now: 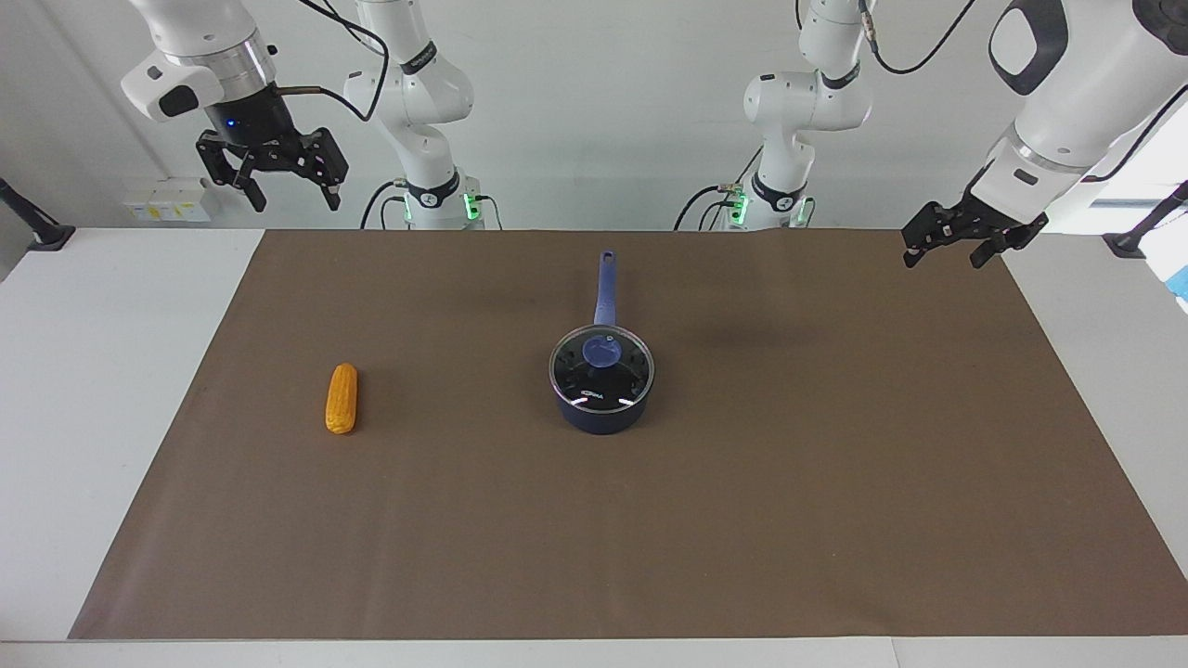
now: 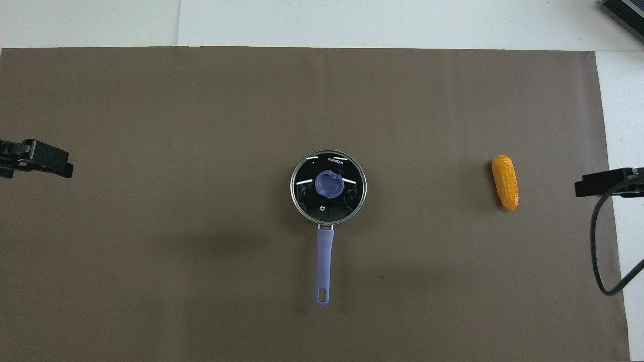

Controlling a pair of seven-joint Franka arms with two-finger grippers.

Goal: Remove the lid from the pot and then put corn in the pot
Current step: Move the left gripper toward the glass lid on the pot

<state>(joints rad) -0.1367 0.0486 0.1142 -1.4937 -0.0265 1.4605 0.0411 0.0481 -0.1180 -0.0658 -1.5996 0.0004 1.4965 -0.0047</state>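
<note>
The dark blue pot (image 1: 601,417) stands mid-table on the brown mat, its long blue handle (image 2: 324,256) pointing toward the robots. The clear glass lid (image 1: 594,376) with the blue knob (image 2: 329,184) sits on the pot. The yellow-orange corn (image 1: 342,398) lies on the mat beside the pot, toward the right arm's end; it also shows in the overhead view (image 2: 505,182). My right gripper (image 1: 295,202) hangs open and empty high over the mat's edge at that end. My left gripper (image 1: 943,260) is open and empty, raised over the middle of the mat's edge at the left arm's end. Both arms wait.
The brown mat (image 1: 835,464) covers most of the white table (image 1: 93,371). A black cable (image 2: 598,251) hangs from the right arm. Small white boxes (image 1: 167,199) stand by the wall near the right arm.
</note>
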